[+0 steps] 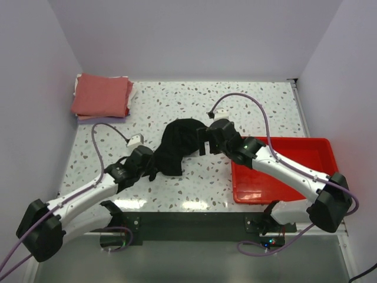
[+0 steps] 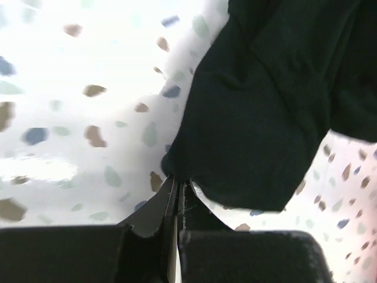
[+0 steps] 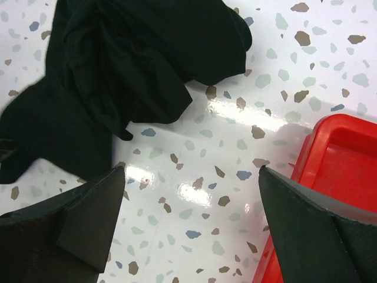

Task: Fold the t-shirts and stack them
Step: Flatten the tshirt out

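Left gripper [image 2: 177, 194] clamped on the black t-shirt [image 1: 179, 144] edge mid-table, right gripper [image 3: 188, 224] spread wide beside it, holding nothing — still the grab-and-spread step, folded stack [image 1: 101, 95] waits far left — next: right needs its own edge.

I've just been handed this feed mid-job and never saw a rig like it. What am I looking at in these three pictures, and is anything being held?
Two robot arms sit at the near edge of a speckled table. The big picture looks down from above; the other two come from cameras on each wrist. A crumpled black t-shirt lies mid-table, folded shirts are stacked at the far left corner, and a red tray sits on the right. The left gripper is shut on the black shirt's edge. The right gripper is open above the table, holding nothing.
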Action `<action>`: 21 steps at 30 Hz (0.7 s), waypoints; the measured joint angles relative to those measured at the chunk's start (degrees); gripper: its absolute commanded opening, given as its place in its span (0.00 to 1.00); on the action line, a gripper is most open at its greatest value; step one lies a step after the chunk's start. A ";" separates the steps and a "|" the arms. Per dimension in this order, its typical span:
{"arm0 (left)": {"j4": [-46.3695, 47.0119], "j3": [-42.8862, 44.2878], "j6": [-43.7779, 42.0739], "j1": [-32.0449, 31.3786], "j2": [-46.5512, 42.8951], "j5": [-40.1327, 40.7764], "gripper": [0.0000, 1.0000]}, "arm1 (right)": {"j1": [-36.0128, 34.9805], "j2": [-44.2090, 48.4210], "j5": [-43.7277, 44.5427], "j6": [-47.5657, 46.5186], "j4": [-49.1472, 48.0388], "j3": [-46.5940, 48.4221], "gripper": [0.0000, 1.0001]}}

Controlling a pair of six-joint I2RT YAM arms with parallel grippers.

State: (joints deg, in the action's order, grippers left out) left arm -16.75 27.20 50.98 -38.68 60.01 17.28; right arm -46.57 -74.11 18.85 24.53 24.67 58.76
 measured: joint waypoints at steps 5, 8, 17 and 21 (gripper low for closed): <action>-12.48 4.66 4.70 0.02 -9.73 10.10 0.00 | 0.02 -2.27 0.33 -0.50 1.29 0.74 0.99; -18.88 7.76 7.06 0.00 -13.44 14.78 0.00 | 0.04 -6.19 -0.09 -0.81 1.49 2.34 0.99; -33.59 14.73 15.26 0.02 -21.75 25.77 0.00 | 1.79 -16.90 -2.86 -2.12 1.92 8.02 0.96; -36.15 15.26 17.51 0.02 -25.53 28.41 0.00 | 2.67 -19.28 -5.14 -2.40 1.86 9.07 0.96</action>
State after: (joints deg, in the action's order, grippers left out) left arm -52.90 42.46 68.49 -38.65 34.48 45.69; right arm -43.90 -93.38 13.72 22.13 26.52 67.83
